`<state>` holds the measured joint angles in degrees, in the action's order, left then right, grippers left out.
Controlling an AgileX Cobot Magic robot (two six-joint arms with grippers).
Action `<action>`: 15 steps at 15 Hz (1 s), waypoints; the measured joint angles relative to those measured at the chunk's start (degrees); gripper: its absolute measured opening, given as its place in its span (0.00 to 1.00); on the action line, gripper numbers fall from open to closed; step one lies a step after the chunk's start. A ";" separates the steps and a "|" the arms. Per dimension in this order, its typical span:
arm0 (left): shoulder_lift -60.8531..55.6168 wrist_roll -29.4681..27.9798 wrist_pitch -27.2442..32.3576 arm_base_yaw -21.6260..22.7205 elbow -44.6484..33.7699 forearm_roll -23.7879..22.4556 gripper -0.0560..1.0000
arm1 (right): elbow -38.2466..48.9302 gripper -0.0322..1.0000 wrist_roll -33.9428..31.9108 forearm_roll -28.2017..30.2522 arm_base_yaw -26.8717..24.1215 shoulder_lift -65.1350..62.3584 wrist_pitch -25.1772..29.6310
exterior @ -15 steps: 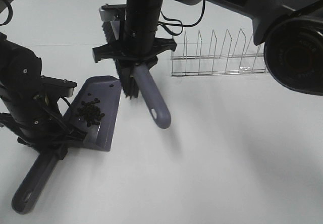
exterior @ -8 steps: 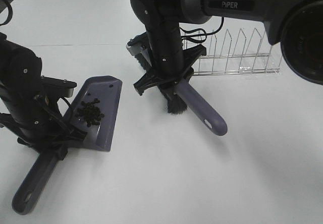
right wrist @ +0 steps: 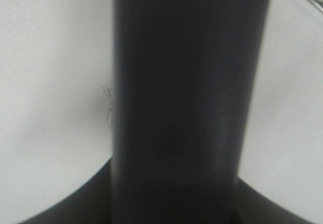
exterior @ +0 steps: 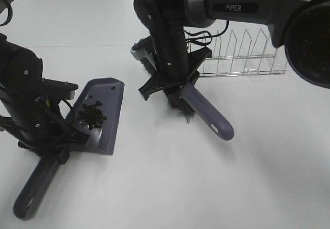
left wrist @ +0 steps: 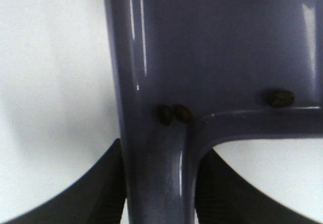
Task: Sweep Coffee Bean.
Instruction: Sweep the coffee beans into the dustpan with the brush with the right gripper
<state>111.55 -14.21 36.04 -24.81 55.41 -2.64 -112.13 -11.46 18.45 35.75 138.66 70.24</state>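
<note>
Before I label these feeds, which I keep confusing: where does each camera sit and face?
Exterior high: high above, looking down on the table; both arms, dustpan, coffee beans, brush, wire rack.
Left wrist: on the left arm, looking along the left gripper at the dustpan's handle joint; both fingers show.
Right wrist: on the right arm, close on the brush handle in the right gripper, blurred.
Shared: exterior high and left wrist both show dustpan and coffee beans.

On the tabletop [exterior: 206, 187], the dustpan [exterior: 111, 102] lies at the left, its handle running toward the near-left corner. The coffee beans [exterior: 92, 114] sit clustered in its tray. To its right, apart from it, the brush [exterior: 206, 113] stands bristles-down, with its handle slanting near-right. The wire rack [exterior: 242, 59] stands behind the brush at the right rear.
</note>
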 joint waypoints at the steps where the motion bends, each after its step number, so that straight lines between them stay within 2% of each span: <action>1: 0.00 0.00 0.06 0.00 0.00 0.11 0.37 | 0.00 0.34 0.00 -1.72 0.17 0.57 0.00; 6: 0.00 0.00 0.11 0.00 0.00 0.40 0.37 | -0.46 0.34 0.92 -12.49 0.57 2.41 -0.11; 12: 0.00 0.00 -0.06 0.00 0.00 1.09 0.37 | -0.46 0.34 6.36 -32.09 3.38 2.86 -3.61; 14: 0.00 0.00 -0.06 0.00 0.00 1.09 0.37 | -0.52 0.34 7.22 -34.61 3.38 2.64 -4.07; 15: 0.00 0.00 -0.06 0.00 0.00 1.09 0.37 | -1.20 0.34 7.22 -34.03 3.38 2.18 -3.95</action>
<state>111.55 -14.21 35.98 -24.81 55.41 -1.55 -113.33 -4.24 -15.58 39.13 140.83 66.29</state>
